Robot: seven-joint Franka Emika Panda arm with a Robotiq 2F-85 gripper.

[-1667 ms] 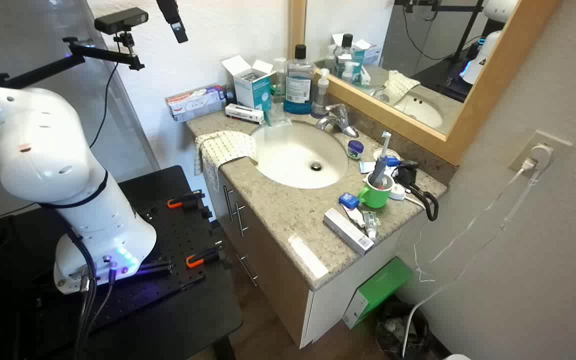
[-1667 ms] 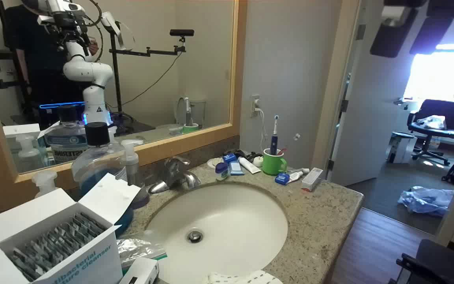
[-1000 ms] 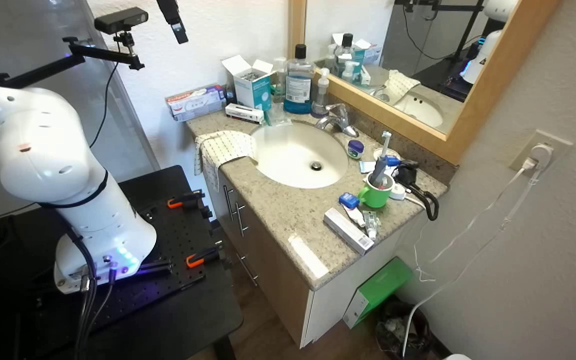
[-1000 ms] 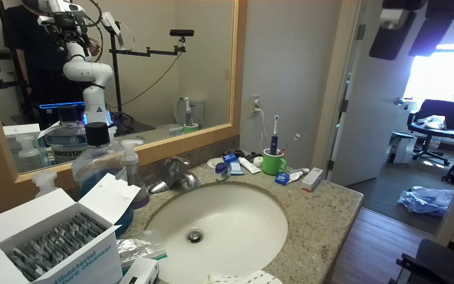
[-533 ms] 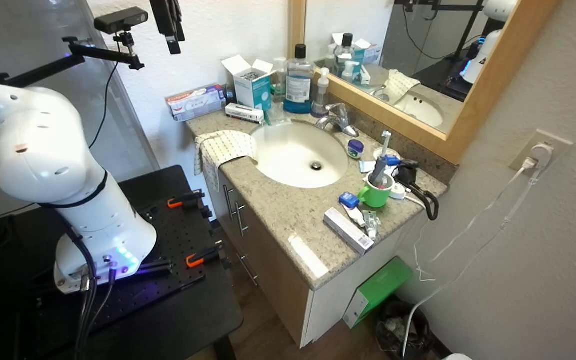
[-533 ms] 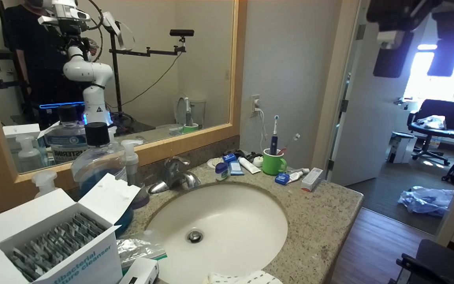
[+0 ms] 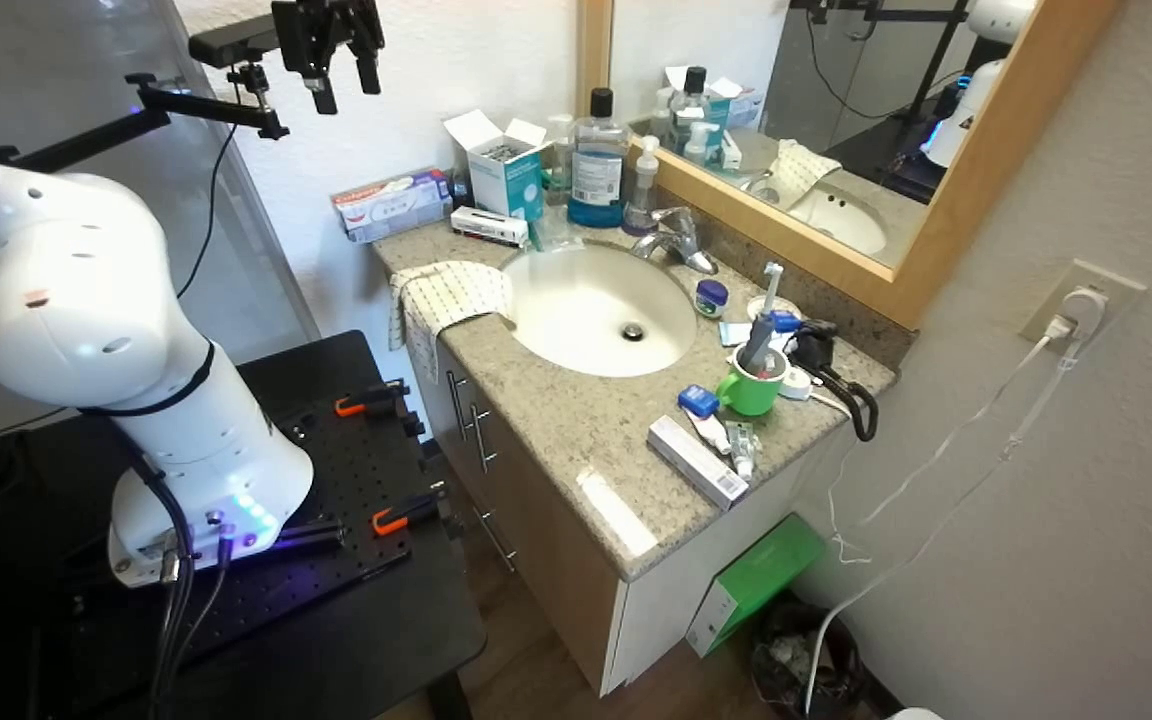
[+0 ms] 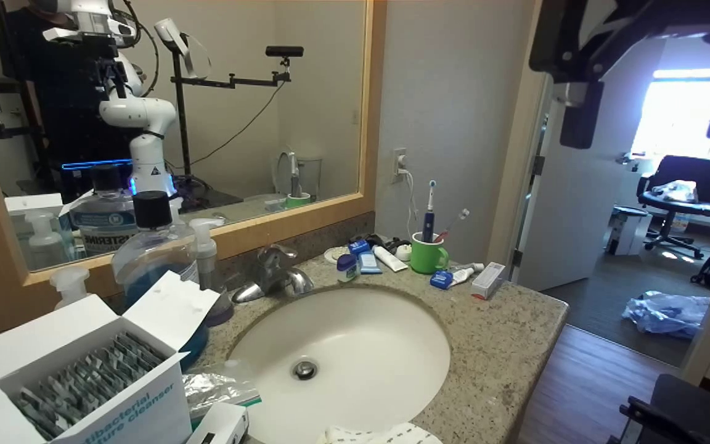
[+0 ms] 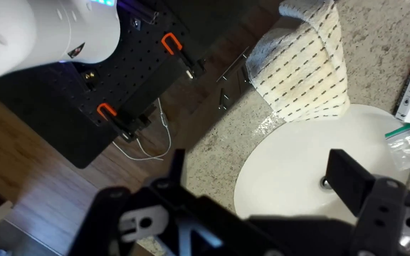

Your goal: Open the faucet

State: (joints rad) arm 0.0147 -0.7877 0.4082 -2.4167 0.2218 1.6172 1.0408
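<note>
Up high, above the level of the worktop (image 7: 556, 420), hangs the end effector (image 9: 257, 156), its two fingers standing wide apart with nothing between them! The faucet (image 8: 272, 271), our target, sits at the back of the basin (image 7: 586, 310), below the mirror (image 8: 225, 123), well apart from those fingers and untouched. Looks like the approach, then, with the turning-on all to come. The wrist view frames basin and towel (image 9: 301, 71), but I can't pick out the faucet there for certain, so let the exterior views do the guiding.

How to play it? I'd come in across the basin from the front, because the flanks are crowded: a pump bottle (image 7: 641, 185) just beside the faucet, a small jar (image 7: 711, 298) near it on the opposite side. Clear the bottle top first, then drop. Bring the fingers closer together before contact, and a steady push could suit better than a hard pinch, since chrome that shiny may well slip. Then gently does it: which way the handle turns is hard to read from here!
</note>
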